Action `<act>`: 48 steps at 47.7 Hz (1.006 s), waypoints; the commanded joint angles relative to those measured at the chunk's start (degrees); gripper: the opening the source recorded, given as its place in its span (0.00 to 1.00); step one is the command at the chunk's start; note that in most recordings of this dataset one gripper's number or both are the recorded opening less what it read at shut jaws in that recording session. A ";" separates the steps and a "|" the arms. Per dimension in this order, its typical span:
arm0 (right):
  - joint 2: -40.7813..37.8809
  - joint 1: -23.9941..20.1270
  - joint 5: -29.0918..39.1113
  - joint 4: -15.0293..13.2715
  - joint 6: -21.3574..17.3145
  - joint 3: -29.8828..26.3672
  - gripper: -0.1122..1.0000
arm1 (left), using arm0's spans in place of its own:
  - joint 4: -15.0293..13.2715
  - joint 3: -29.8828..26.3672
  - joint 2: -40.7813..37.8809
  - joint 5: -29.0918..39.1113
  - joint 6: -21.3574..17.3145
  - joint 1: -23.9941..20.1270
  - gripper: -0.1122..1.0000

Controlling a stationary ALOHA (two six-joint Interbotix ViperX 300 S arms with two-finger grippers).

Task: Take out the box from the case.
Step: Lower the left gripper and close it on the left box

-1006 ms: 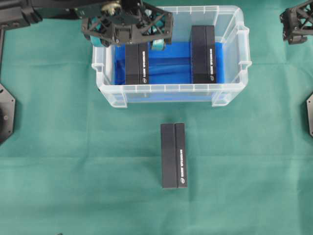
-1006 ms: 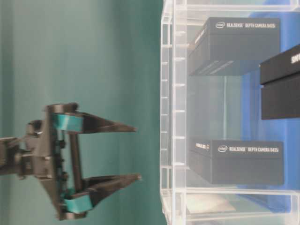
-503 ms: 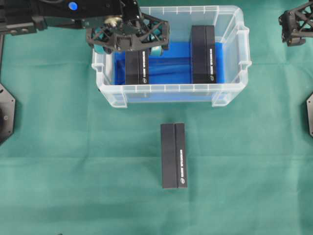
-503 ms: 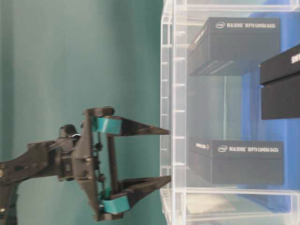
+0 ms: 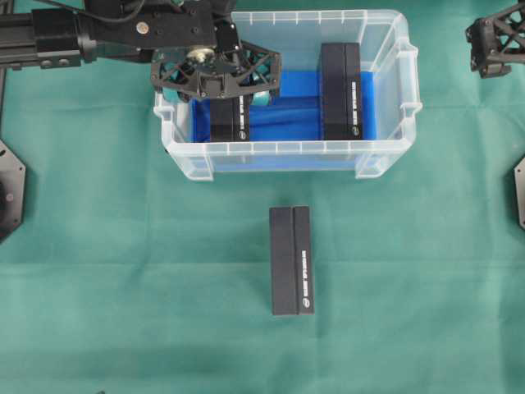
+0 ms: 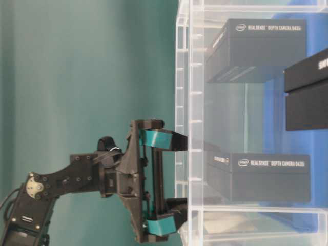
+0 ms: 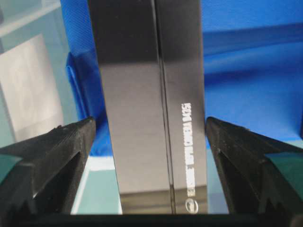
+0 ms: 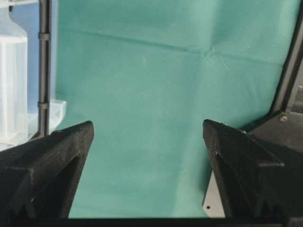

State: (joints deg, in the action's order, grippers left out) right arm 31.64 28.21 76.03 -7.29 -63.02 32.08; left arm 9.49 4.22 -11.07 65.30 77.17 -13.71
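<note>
The case point(image 5: 287, 148) is a clear bin with a blue floor, at the back middle of the green cloth. Two black boxes lie in it. The left box point(image 5: 230, 121) has my left gripper point(image 5: 217, 92) open over its far end. In the left wrist view, this box point(image 7: 147, 109) sits between the two fingers point(image 7: 57, 156) with a gap on the left side only. The right box point(image 5: 340, 82) lies untouched. From table level, the left gripper point(image 6: 180, 177) reaches past the case wall point(image 6: 189, 77). My right gripper point(image 5: 496, 41) hangs open at the back right, with only cloth between its fingers point(image 8: 52, 156).
A third black box point(image 5: 291, 261) lies on the cloth in front of the case. Black mounting plates sit at the left edge point(image 5: 10, 190) and the right edge point(image 5: 519, 190). A corner of the case point(image 8: 14, 85) shows at the left of the right wrist view.
My left gripper has come down and forward into the case, its open fingers now on either side of the left box. The right gripper and all boxes have stayed put.
</note>
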 commanded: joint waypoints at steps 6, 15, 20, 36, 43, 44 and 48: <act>0.35 -0.79 -0.88 0.09 -0.18 -0.53 0.92 | 0.18 1.93 0.88 -3.69 1.23 -0.18 0.93; 0.35 -1.05 -1.32 0.09 -0.18 -0.53 0.92 | 0.18 2.99 0.70 -4.48 1.76 -0.26 0.93; 0.35 -1.23 -1.93 0.09 -0.18 -0.53 0.92 | 0.26 2.99 0.44 -4.48 1.76 -0.26 0.93; 0.35 -1.32 -2.20 0.09 -0.18 -0.53 0.92 | -0.88 1.85 0.09 -4.48 1.41 -0.18 0.91; 0.35 -1.41 -2.20 0.09 -0.09 -0.53 0.92 | -1.58 1.49 0.18 -4.57 1.41 0.00 0.65; 0.44 -1.41 -2.20 0.09 -0.09 -0.53 0.92 | -1.49 1.41 0.18 -4.57 1.41 0.09 0.64; 0.62 -1.41 -2.20 0.09 -0.09 -0.53 0.92 | -1.58 1.23 0.44 -4.57 1.49 0.26 0.64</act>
State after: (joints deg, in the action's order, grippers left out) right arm 31.64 26.98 74.09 -7.29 -63.11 32.08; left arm 8.17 6.50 -11.51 61.00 78.40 -13.97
